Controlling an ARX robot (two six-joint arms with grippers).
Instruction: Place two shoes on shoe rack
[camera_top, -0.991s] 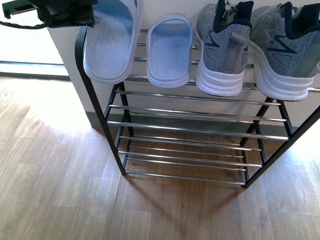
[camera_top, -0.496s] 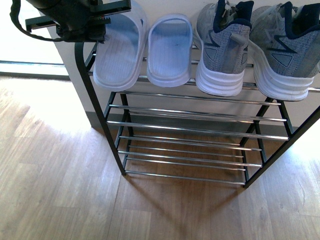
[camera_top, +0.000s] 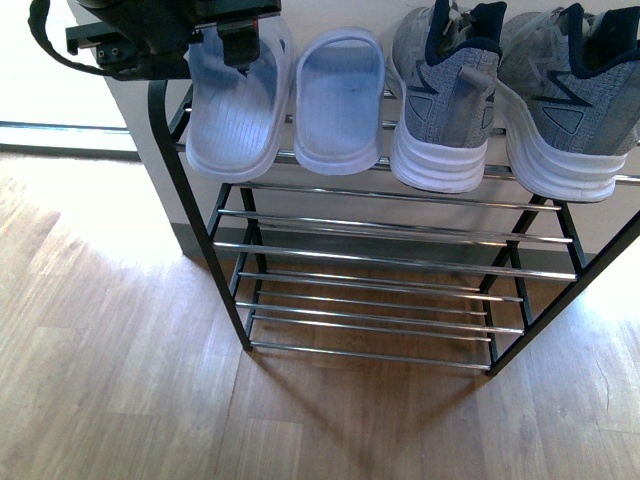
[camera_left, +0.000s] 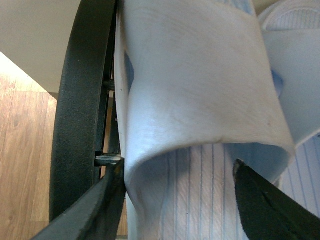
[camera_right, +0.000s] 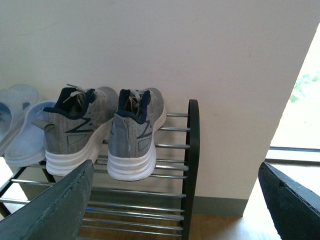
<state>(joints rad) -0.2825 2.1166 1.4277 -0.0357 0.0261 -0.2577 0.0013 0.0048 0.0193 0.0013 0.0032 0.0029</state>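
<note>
The shoe rack (camera_top: 380, 262) stands against the wall, chrome rods between black side frames. Its top tier holds two pale blue slide sandals (camera_top: 238, 115) (camera_top: 338, 100) and two grey sneakers (camera_top: 445, 100) (camera_top: 565, 100) in a row. My left gripper (camera_top: 215, 40) is open over the leftmost sandal, by the rack's left frame (camera_left: 80, 110). In the left wrist view its gripper (camera_left: 179, 172) has a dark finger on each side of the sandal's strap (camera_left: 200, 90), not pinching it. My right gripper (camera_right: 175, 167) hangs open and holds nothing, facing the rack's right end and the sneakers (camera_right: 132, 135).
A pale wall (camera_top: 130, 110) with a grey baseboard runs behind the rack. Wood plank floor (camera_top: 120, 380) spreads in front. Lower tiers of rods (camera_top: 370, 320) sit under the shoes. A bright opening (camera_right: 300, 115) lies right of the rack.
The leftmost sandal came down from a raised, tilted hold onto the top tier beside its mate. My left gripper shifted right over it and has let go.
</note>
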